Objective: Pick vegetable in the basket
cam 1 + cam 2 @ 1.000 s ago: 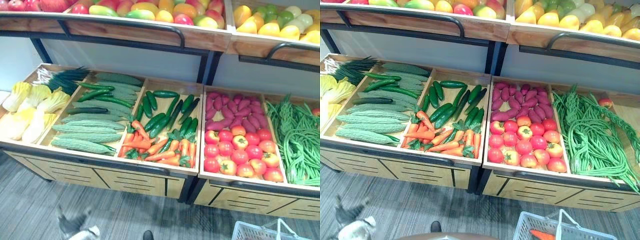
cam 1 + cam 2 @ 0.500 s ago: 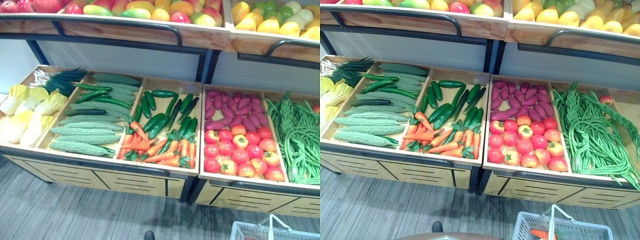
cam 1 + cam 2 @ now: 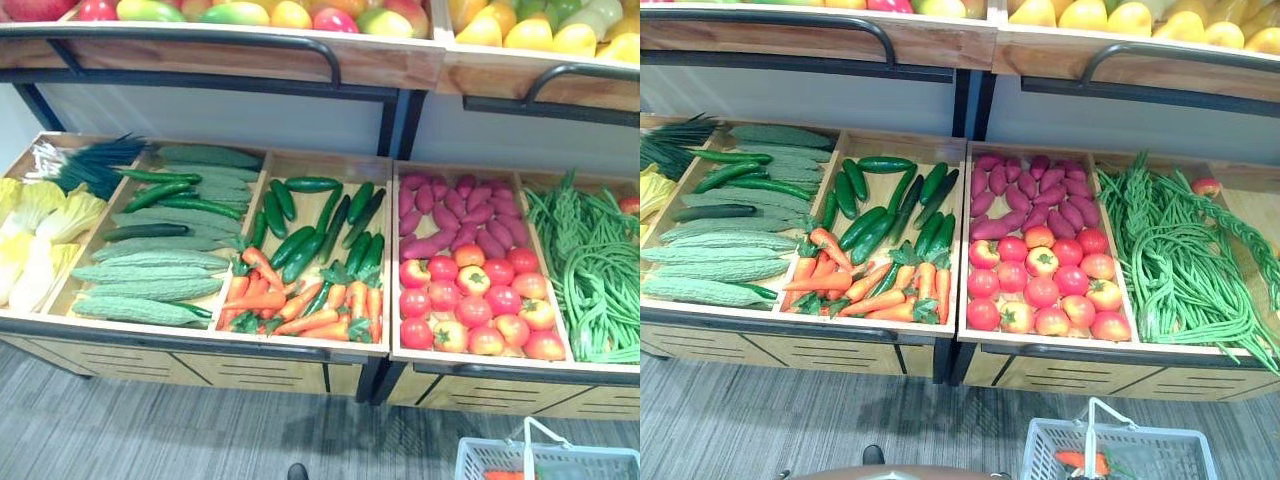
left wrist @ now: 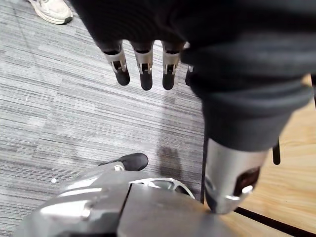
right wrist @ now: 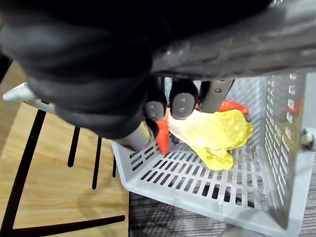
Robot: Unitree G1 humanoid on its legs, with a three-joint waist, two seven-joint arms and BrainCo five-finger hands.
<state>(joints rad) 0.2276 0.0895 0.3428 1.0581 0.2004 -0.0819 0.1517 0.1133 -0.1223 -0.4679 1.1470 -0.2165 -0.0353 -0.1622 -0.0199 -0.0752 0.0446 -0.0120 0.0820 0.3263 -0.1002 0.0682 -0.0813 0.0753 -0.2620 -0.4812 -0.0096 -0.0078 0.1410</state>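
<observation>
Grey slotted plastic basket (image 5: 197, 190) holds a crinkled yellow leafy vegetable (image 5: 213, 134).

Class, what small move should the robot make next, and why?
Probably raise the open left hand toward the orange carrots: it hangs free over the grey floor, while the right hand is curled round the white plastic basket.

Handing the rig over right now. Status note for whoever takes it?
Hands: left hand open, empty, hanging over the floor; right hand curled round the handle of the grey basket, held low in front of the wooden stand.
In the basket: a yellow leafy vegetable and a carrot.
Done: vegetables are already in the basket.
Left: any further picks from the stand; the left hand is free for them.
</observation>
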